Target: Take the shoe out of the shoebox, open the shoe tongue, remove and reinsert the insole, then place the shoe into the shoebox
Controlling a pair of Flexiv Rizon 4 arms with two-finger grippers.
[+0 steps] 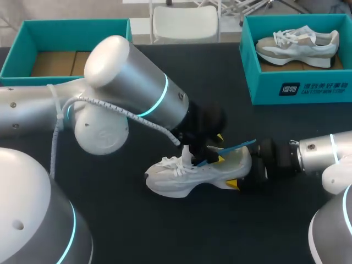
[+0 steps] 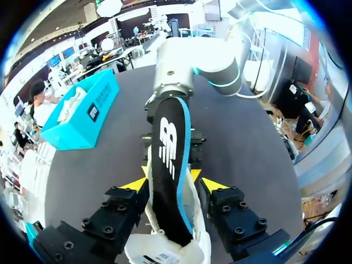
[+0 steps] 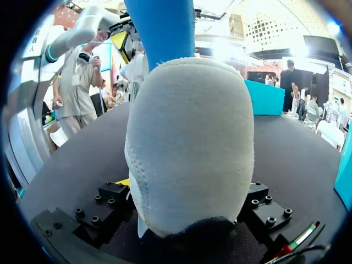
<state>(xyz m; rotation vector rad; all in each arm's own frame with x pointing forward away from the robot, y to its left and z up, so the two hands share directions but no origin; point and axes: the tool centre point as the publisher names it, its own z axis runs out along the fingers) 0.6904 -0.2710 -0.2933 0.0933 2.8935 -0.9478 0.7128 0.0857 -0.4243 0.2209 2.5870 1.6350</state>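
A white shoe (image 1: 187,176) stands on its sole in the middle of the dark table, toe toward my left arm. A black insole with a blue underside (image 1: 234,147) sticks out of its opening. My left gripper (image 1: 219,148) hangs over the opening. In the left wrist view the insole (image 2: 170,165) runs between that gripper's (image 2: 173,184) yellow tips, which stand open just beside it. My right gripper (image 1: 242,173) is at the heel. In the right wrist view the heel (image 3: 190,143) fills the space between its fingers, and the gripper (image 3: 190,192) is shut on it.
A teal shoebox (image 1: 297,91) at the back right holds a second white shoe (image 1: 297,47). Another teal box (image 1: 16,60) stands at the back left with only its cardboard floor showing. A white chair (image 1: 184,22) is behind the table.
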